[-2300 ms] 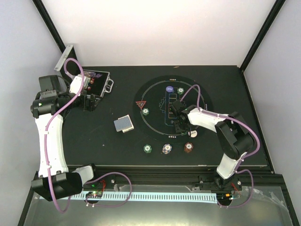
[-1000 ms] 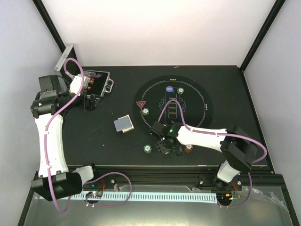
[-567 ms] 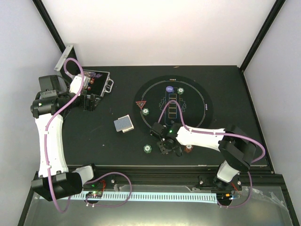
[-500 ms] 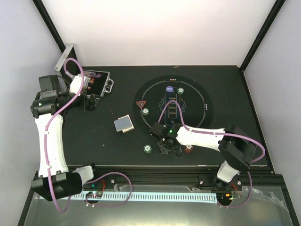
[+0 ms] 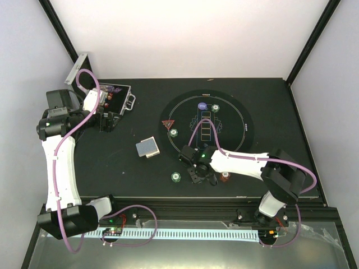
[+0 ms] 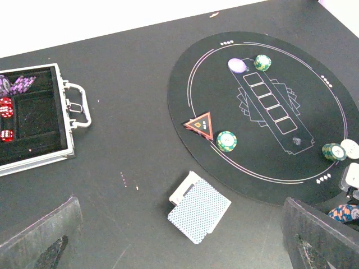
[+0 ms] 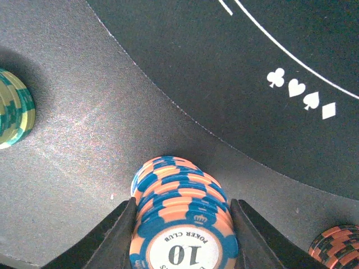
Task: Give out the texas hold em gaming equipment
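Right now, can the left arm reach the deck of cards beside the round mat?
Probably yes: the deck of cards lies bare on open table, the left gripper is open, and the right gripper grips a chip stack well aside.

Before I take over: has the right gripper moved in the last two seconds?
Yes. The right gripper left the middle of the round mat for its near rim, now closed on the blue-and-orange chip stack.

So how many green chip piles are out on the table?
4: a green pile beside the lilac chip, another by the red triangle, another beside a white chip on the mat, another off the mat's near edge. The right arm may hide others.
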{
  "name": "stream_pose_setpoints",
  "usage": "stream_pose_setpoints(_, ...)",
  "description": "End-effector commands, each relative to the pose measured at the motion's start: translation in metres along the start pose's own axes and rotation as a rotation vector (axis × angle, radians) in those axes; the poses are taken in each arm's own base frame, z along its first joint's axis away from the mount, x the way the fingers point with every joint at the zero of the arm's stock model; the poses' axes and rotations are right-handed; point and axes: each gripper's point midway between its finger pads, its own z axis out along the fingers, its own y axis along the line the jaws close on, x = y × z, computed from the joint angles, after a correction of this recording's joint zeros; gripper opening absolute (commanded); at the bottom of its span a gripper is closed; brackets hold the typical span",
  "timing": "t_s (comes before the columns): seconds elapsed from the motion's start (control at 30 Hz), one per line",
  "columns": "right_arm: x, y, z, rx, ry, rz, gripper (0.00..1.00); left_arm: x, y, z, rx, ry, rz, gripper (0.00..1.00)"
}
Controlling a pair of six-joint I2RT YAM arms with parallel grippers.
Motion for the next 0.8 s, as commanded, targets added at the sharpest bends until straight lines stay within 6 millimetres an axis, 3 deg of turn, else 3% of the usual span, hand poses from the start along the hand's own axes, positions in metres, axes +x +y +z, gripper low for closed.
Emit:
stream_pose_setpoints(0.0,-0.012,0.002,-0.014,0.001,-0.040,0.004,0.33,-0.009,-0.005,-0.009,0.004,-0.034,0.019,0.99)
stream_pose_setpoints(0.3,-0.035,0.005,-0.046,0.011,-0.099,-0.019,0.32,-0.009,-0.006,-0.009,0.004,-0.039,0.022,0.99)
stream_pose_setpoints(0.5,-0.093,0.021,-0.062,0.008,-0.156,-0.037,0.32,-0.009,-0.006,-0.009,0.006,-0.037,0.011,0.99)
stream_pose_setpoints(0.63,-0.133,0.033,-0.050,-0.006,-0.158,-0.042,0.32,-0.008,-0.006,-0.009,0.000,-0.036,0.016,0.99)
stream_pose_setpoints(0.77,-0.167,0.029,-0.023,-0.007,-0.132,-0.018,0.32,-0.008,-0.005,-0.009,0.000,-0.034,0.017,0.99)
